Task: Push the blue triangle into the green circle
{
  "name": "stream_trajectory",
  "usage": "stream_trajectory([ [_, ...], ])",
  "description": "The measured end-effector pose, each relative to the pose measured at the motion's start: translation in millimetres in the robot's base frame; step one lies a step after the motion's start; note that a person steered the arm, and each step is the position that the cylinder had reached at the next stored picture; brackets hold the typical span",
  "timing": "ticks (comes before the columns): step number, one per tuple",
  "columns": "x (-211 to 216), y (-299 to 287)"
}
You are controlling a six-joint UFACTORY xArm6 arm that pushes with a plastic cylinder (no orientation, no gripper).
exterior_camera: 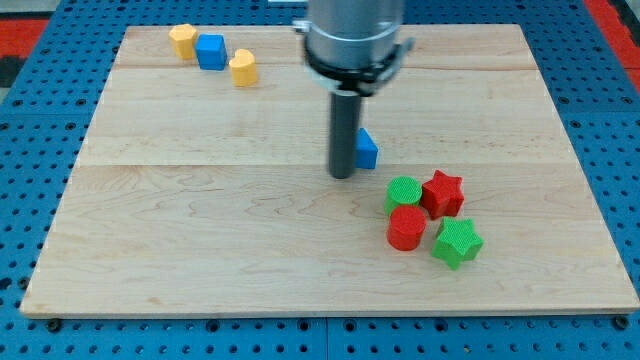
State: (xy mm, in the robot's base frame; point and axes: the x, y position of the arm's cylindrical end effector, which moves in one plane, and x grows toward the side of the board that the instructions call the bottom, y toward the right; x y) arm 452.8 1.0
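surface (pixel 200 240): pale wooden board of joined planks with visible grain, lying on a blue pegboard (pixel 30 120) dotted with holes.
my tip (pixel 342 176): lower end of a straight dark rod under a grey metal cylinder, resting on the wood just to the view's left of the blue triangle.
pincer: there is none on this arm, only the rod, so nothing is held.
blue triangle (pixel 367 149): small wedge, partly hidden behind the rod, touching it or nearly so; it sits up and to the view's left of the green circle, a gap between them.
green circle (pixel 403 192): ribbed round block, touching the red star (pixel 443 193) on its right and the red cylinder (pixel 406 228) below.
green star (pixel 457 242): ribbed, just right of the red cylinder.
top left group: yellow block (pixel 182 40), blue cube (pixel 210 51), yellow heart-like block (pixel 243 68), in a slanting row.
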Motion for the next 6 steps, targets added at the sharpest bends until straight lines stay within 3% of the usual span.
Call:
stream_trajectory([
  [1,-19.4,-32.2],
  [2,-48.4,-9.6],
  [3,-40.7,41.2],
  [6,15.9,58.4],
])
